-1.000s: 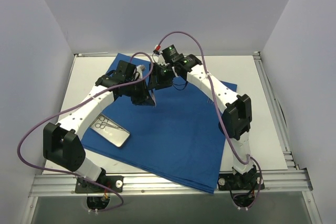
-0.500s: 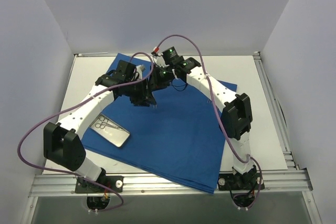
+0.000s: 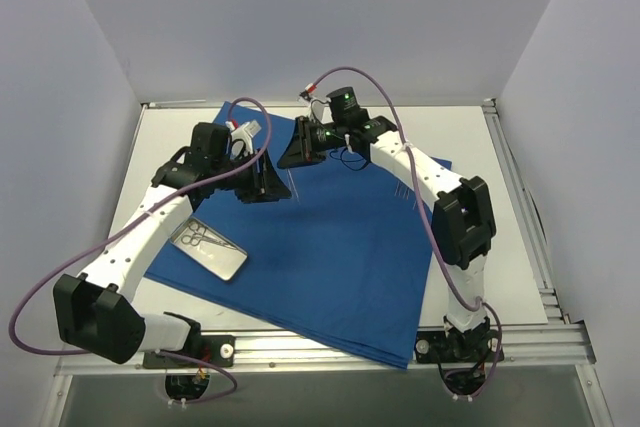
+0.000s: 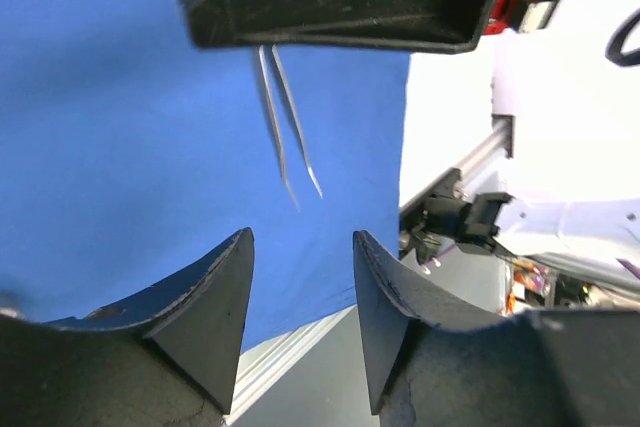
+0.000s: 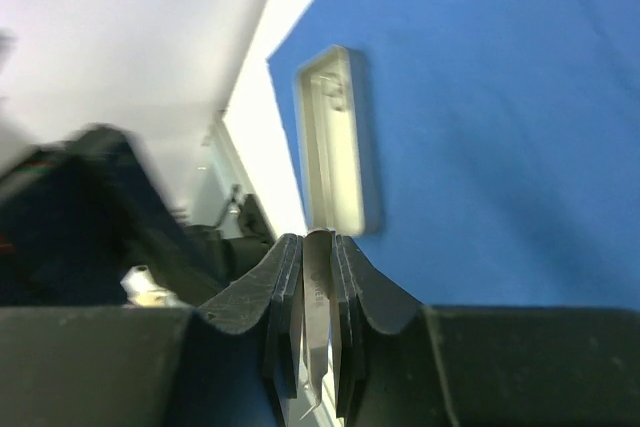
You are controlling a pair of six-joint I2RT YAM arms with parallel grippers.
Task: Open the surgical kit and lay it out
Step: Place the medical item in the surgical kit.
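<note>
Surgical kit's blue cloth wrap point(image 3: 340, 247) is lying spread flat on the white table point(image 3: 480, 132) in the top view, turned slightly with one edge facing the far wall. Its metal tray point(image 3: 224, 260) is sitting on the wrap's left part, with its long axis running diagonally from far-left to near-right, by the wrap's near-left corner. The scissor-like instruments point(image 3: 196, 237) are lying inside it along the same line. Both arms are reaching over the wrap's far half, the left gripper point(image 3: 272, 185) just beside the right gripper point(image 3: 297, 150).

From the left wrist, the left gripper point(image 4: 300, 242) is showing its fingers point(image 4: 220, 297) standing apart with nothing between them, over the wrap point(image 4: 130, 127). Beyond them the right gripper is carrying a tweezer-like instrument point(image 4: 285, 122), its two thin prongs sticking out over the blue cloth.

From the right wrist, the right gripper point(image 5: 318, 239) is pressing its fingers point(image 5: 285, 282) together on that instrument point(image 5: 318, 337), whose length is running across them. Beyond, the tray point(image 5: 368, 147) is lying on the wrap point(image 5: 480, 97), its long axis leading away from the camera and its contents blurred.
</note>
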